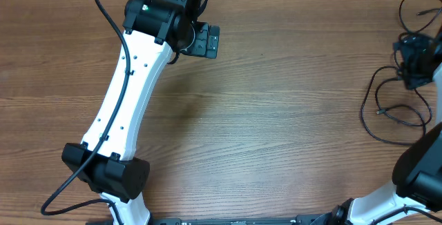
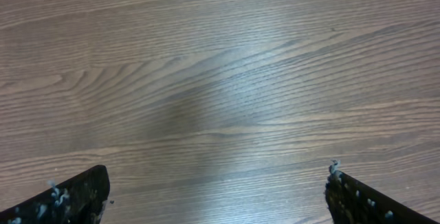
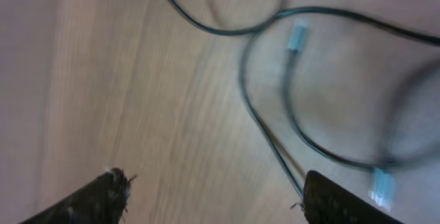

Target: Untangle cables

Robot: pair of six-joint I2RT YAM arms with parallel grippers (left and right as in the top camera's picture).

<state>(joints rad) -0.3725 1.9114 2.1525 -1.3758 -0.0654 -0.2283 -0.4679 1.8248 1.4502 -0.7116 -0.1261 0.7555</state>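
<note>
The cables are thin black cords lying in loose loops at the table's right edge, one loop (image 1: 388, 116) toward the front and another (image 1: 420, 7) at the back. My right gripper (image 1: 414, 56) hangs over them. In the right wrist view it (image 3: 213, 191) stands open with nothing between its fingers. The cords (image 3: 265, 121) curve across the upper right, one running down right beside the right fingertip (image 3: 330, 196). A small pale plug end (image 3: 297, 37) shows on one cord. My left gripper (image 1: 207, 40) is far off at the back centre, open (image 2: 216, 191) over bare wood.
The wooden table (image 1: 276, 114) fills the view. The white left arm (image 1: 128, 108) slants from the front left to the back centre, with its thick black wire (image 1: 110, 18) looping beside it. The right arm's base (image 1: 421, 173) sits at the front right corner.
</note>
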